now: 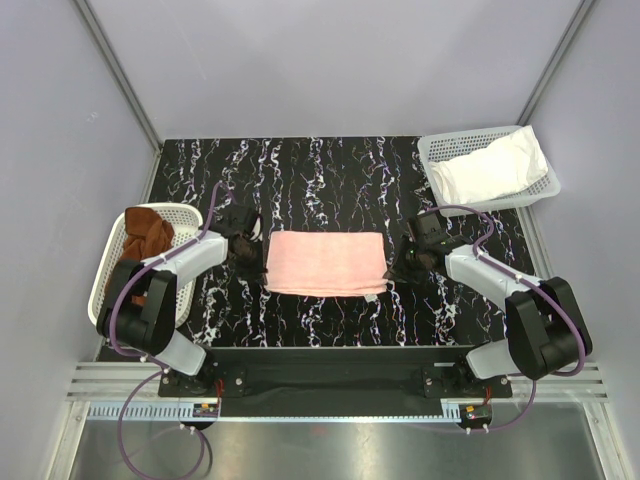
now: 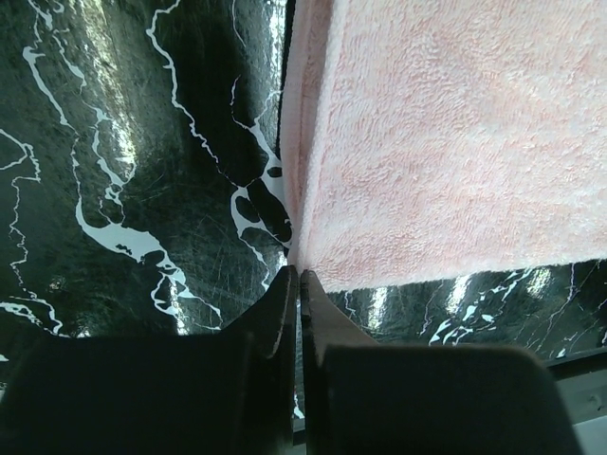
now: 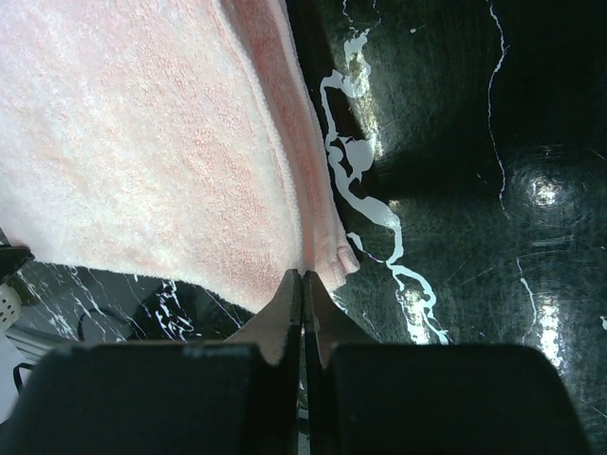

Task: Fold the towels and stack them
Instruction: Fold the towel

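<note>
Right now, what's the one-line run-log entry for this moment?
pink towel: folded flat; left gripper: shut on its left corner; right gripper: shut on its right corner

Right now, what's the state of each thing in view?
Pink towel: folded, lying flat on the table.
White towel: crumpled in the right basket.
Brown towel: bunched in the left basket.
Left gripper: jaws shut on the pink towel's left corner.
Right gripper: jaws shut on its right corner.
</note>
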Controlling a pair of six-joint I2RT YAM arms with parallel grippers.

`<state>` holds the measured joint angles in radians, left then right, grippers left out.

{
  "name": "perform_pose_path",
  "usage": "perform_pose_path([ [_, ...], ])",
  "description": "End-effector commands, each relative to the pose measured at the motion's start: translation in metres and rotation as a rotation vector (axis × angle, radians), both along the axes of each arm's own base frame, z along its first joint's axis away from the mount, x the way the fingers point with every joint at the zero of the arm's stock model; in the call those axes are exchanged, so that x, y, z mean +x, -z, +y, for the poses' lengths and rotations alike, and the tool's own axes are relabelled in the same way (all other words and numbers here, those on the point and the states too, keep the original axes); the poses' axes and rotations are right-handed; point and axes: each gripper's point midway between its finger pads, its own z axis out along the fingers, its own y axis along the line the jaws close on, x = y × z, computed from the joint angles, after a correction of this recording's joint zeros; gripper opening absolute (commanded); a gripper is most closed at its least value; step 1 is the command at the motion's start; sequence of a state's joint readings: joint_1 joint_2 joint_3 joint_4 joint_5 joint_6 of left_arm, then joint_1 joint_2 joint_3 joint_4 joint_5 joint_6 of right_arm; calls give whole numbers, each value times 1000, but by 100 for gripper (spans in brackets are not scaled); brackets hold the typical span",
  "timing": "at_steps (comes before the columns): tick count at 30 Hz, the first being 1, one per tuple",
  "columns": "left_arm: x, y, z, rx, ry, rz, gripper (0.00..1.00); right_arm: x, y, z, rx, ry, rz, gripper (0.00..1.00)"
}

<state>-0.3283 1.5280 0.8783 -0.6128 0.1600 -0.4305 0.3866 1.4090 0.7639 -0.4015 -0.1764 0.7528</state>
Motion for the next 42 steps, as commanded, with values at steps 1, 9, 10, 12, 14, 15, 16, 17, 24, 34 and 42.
perform_pose_path([
  [1, 18, -21, -3, -2, -7, -62, 0, 2, -12, 2, -5, -32, -48, 0],
  [9, 21, -46, -1, 7, 0, -95, 0, 5, -17, 3, -1, -40, -55, 0],
  [10, 21, -46, -1, 10, 3, -93, 0, 5, -18, 4, -1, -42, -55, 0],
  [12, 20, -52, 2, 19, 0, -98, 0, 5, -22, 5, 4, -48, -53, 0],
  [14, 18, -61, 11, 60, -16, -108, 0, 2, -29, 5, 6, -56, -46, 0],
  [15, 16, -64, 14, 71, -24, -123, 0, 2, -31, 5, 14, -55, -50, 0],
  [16, 15, -70, 15, 63, -30, -150, 0, -1, -33, 6, 26, -56, -58, 0],
  [17, 12, -67, 15, 60, -29, -146, 0, -12, -22, 3, 27, -60, -27, 0],
  [24, -12, -15, 5, 13, 33, 11, 0, -29, 22, 0, 36, -76, -19, 0],
  [34, -15, -2, 13, 61, 38, 46, 38, -31, 2, -2, 39, -74, -34, 30],
  [42, 44, -71, 7, 74, 23, -171, 41, 20, -54, 6, 10, -108, -235, 21],
])
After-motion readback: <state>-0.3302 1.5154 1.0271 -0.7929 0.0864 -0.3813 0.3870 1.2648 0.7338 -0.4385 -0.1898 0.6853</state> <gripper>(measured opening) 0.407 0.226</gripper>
